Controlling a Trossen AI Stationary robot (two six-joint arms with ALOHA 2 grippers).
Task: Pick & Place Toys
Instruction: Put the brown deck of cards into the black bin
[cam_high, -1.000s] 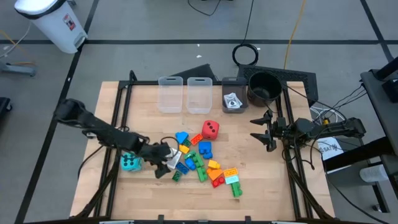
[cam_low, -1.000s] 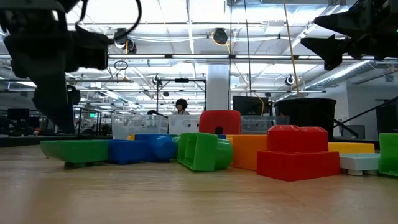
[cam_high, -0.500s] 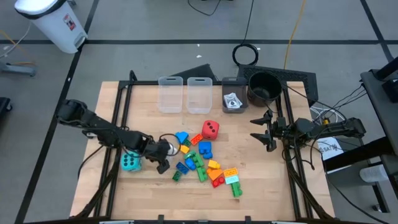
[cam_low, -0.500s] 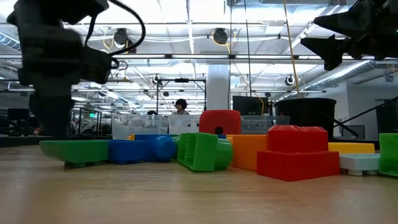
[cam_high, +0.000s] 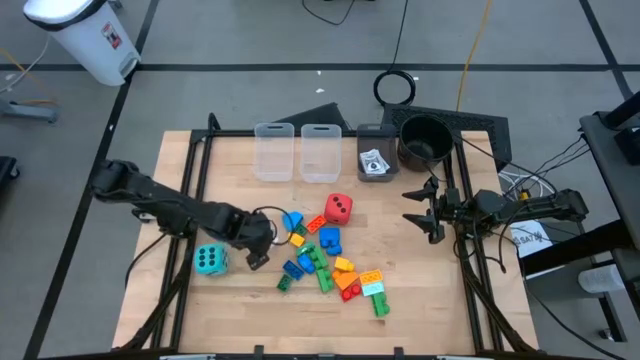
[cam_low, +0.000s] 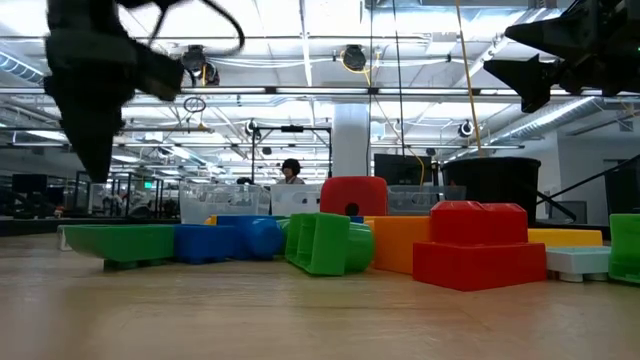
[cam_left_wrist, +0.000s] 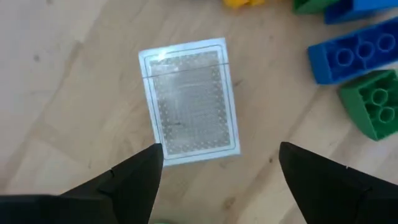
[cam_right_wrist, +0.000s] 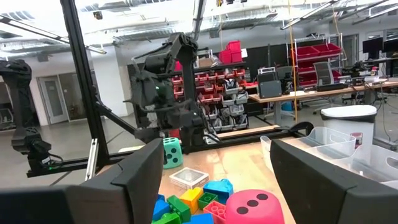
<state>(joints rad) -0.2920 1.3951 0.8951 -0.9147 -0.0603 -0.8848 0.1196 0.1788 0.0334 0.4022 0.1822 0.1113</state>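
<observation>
Wooden table (cam_high: 420, 290) carries the toys; the left claw (cam_left_wrist: 217, 165) hangs wide open and empty over a small clear box. The box is probably thick enough to grip, but fingers may slide and push nearby bricks (cam_left_wrist: 348, 56).

Left gripper (cam_high: 259, 240): now drawn back from the brick pile toward the table's left side, higher in the low view than before, jaws apart, empty.

Small clear box with grey patterned face (cam_left_wrist: 189, 102): now uncovered, lying flat on the wooden table (cam_high: 430, 290) beneath the gripper, where the gripper previously stood.
</observation>
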